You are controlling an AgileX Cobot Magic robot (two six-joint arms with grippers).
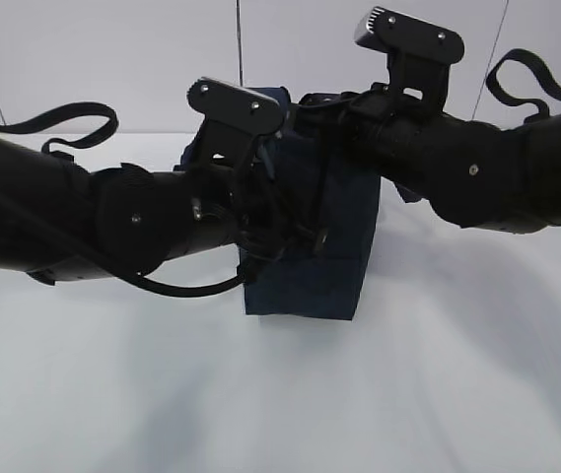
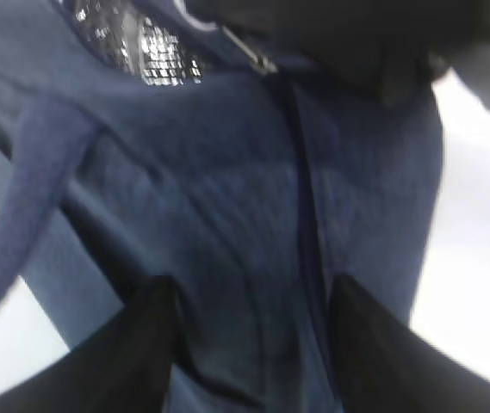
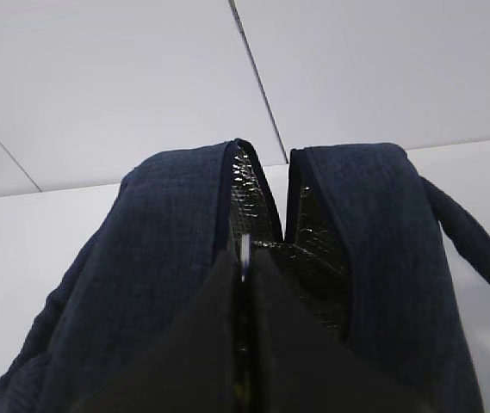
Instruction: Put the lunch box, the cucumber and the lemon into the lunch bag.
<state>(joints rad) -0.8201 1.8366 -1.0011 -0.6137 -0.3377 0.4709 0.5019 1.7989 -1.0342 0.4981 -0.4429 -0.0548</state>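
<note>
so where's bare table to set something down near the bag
Bare white table lies in front of the lunch bag, out to the near edge, and at its right below the right arm. It is crowded at the bag's top and left, where both arms meet; the left pincer straddles the fabric.

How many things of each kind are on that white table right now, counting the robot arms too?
Robot arms: 2, the left arm and the right arm
Navy lunch bag: 1
White table: 1
Food items or lunch box in view: 0
Total: 4
</note>
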